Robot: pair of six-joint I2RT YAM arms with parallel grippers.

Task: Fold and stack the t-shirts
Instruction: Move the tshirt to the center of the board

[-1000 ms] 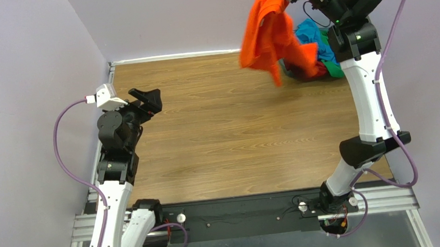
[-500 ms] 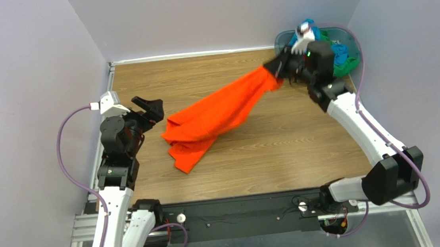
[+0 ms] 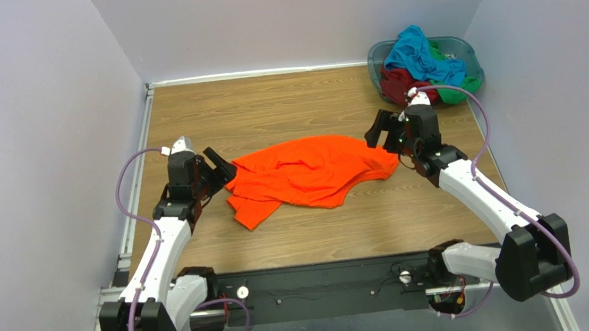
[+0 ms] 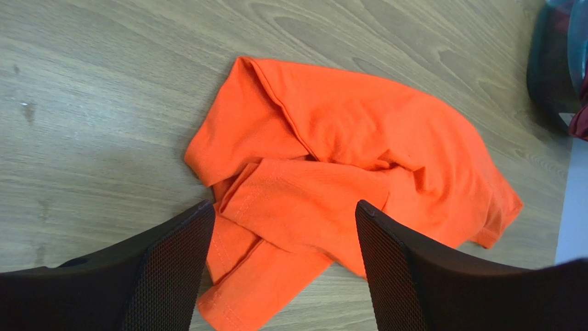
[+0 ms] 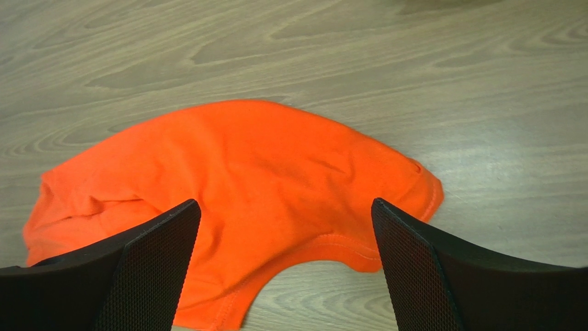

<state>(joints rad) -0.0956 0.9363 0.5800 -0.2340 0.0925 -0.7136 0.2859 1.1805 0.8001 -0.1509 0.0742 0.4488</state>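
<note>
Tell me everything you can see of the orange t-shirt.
The orange t-shirt is plain, bright orange soft cloth with stitched hems. It lies unfolded and wrinkled on the wooden table near its middle, with a flap doubled over itself at the left end. The open left gripper sits at its left edge and the open right gripper at its right edge; neither grips it. It lies apart from the basket.

Grey-blue plastic basket (image 3: 373,58) at the far right corner of the wooden table (image 3: 268,104).
</note>
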